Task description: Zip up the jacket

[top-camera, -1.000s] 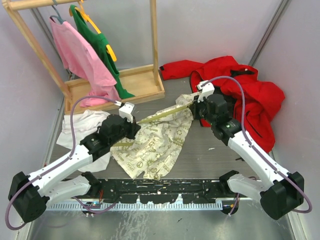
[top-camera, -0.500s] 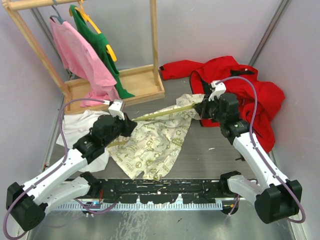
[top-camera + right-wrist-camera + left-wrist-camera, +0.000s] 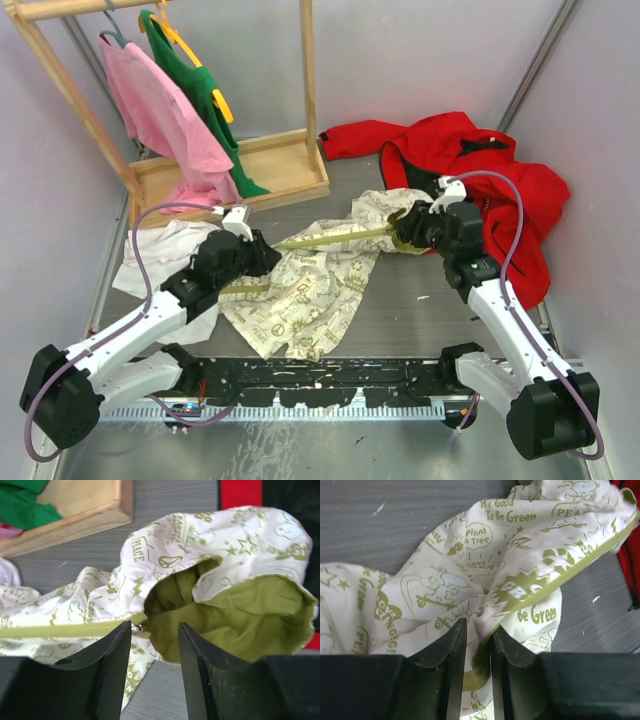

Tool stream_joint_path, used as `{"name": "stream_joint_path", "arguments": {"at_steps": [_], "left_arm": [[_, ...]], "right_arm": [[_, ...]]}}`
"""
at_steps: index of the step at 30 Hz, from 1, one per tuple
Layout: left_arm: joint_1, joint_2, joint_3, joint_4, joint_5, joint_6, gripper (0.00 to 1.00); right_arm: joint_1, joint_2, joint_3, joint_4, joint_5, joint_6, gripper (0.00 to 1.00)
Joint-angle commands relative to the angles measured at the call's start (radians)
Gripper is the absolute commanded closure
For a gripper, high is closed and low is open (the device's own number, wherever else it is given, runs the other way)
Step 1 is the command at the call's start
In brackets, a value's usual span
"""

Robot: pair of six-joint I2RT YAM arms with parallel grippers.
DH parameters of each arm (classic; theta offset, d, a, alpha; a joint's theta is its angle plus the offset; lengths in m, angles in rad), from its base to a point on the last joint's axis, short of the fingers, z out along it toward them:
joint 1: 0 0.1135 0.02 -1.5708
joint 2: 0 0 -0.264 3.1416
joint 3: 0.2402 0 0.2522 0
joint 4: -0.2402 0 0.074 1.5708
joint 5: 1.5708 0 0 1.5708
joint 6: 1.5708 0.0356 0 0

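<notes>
Your jacket (image 3: 310,285) lies mid-frame in the top view; its cream print reads "Good To Be Green", "Be Green" and "PEACE"; your left gripper (image 3: 479,627) pinches the fabric beside the olive zip edge; your right gripper (image 3: 155,626) stands open, holding nothing.

Pale lavender-grey walls (image 3: 420,60) are closing in the space on three sides, and soft, even light is falling across them. A slanted metal pole (image 3: 535,65) is leaning up the far right corner. A grey wood-grain tabletop (image 3: 420,320) is spreading below. At the far left a wooden garment rack (image 3: 305,90) is standing on its shallow wooden base tray (image 3: 280,165), with a pink shirt (image 3: 160,110) and a green shirt (image 3: 205,100) hanging from it, the green one on a yellow hanger (image 3: 185,45).
</notes>
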Motion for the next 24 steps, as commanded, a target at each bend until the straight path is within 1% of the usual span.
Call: {"name": "stream_joint_path", "arguments": {"at_steps": [1,3,4,5,8,10,15,18,20,24], "left_arm": [[0.01,0.031,-0.036,0.109,-0.027,-0.111,0.67],[0.014,0.052,-0.041,0.107,-0.023,-0.136,0.56],[0.018,0.056,-0.038,0.097,-0.02,-0.147,0.51],[0.024,0.055,-0.038,0.084,-0.022,-0.158,0.46],[0.05,0.025,-0.043,0.049,-0.045,-0.195,0.32],[0.077,-0.017,-0.046,0.018,-0.064,-0.215,0.22],[0.152,-0.191,0.004,-0.187,-0.125,-0.212,0.01],[0.162,-0.301,0.076,-0.339,-0.188,-0.147,0.02],[0.162,-0.365,0.133,-0.451,-0.213,-0.102,0.02],[0.162,-0.474,0.253,-0.589,-0.247,-0.008,0.02]], "right_arm": [[-0.011,-0.011,-0.021,0.052,0.131,0.111,0.4],[-0.012,-0.002,-0.018,0.03,0.162,0.14,0.27],[-0.012,0.002,-0.013,0.019,0.167,0.15,0.11],[-0.011,0.003,-0.007,0.002,0.175,0.157,0.01],[-0.011,-0.002,0.014,-0.043,0.226,0.184,0.0],[-0.011,-0.016,0.003,-0.052,0.29,0.211,0.0],[-0.011,-0.124,-0.03,-0.081,0.39,0.228,0.0],[-0.011,-0.194,0.019,-0.166,0.393,0.177,0.0],[-0.012,-0.226,0.071,-0.23,0.421,0.153,0.0],[-0.011,-0.312,0.144,-0.307,0.416,0.116,0.0]]}}
